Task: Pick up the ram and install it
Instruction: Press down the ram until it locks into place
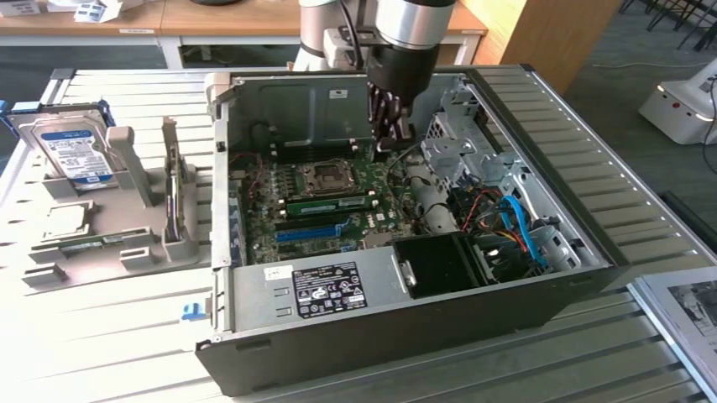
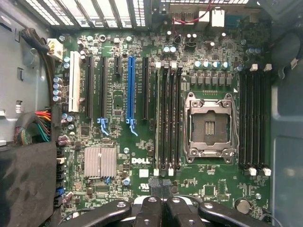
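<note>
Hovering inside the open computer case [image 1: 526, 210], the pincer [image 1: 389, 138] has its fingers together, holding nothing. Just below it, toward the case's front, the ram [image 1: 327, 204] sits in a motherboard [image 2: 118, 165] slot. It looks light, stiff and fragile; hold its long edges.

RAM stick [image 1: 327, 203], long narrow green board, lies seated edge-down in a memory slot on the motherboard [image 1: 294, 220] inside the open case, beside the CPU socket [image 1: 327, 175]. From above [image 2: 157, 118], it appears as a thin pale strip in the slot bank next to the socket.
</note>
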`<state>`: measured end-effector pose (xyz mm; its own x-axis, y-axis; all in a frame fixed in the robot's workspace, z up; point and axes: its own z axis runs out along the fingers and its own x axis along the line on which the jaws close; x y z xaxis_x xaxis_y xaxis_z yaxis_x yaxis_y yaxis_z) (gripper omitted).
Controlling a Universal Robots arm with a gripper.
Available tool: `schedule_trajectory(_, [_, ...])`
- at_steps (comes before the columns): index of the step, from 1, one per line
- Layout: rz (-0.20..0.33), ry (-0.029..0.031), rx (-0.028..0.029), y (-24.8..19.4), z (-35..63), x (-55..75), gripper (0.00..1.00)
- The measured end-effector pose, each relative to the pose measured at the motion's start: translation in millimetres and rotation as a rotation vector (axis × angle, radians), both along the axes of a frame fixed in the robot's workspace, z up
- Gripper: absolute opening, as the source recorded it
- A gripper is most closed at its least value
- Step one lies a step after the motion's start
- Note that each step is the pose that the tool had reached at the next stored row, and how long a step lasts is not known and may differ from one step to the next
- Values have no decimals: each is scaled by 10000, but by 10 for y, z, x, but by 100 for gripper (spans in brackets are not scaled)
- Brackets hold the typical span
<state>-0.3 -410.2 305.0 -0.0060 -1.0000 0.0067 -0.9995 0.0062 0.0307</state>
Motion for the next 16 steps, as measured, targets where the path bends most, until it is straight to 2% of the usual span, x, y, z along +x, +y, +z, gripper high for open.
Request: schedule_trajectory(16, [-2, 0, -1, 0, -169, 0, 10])
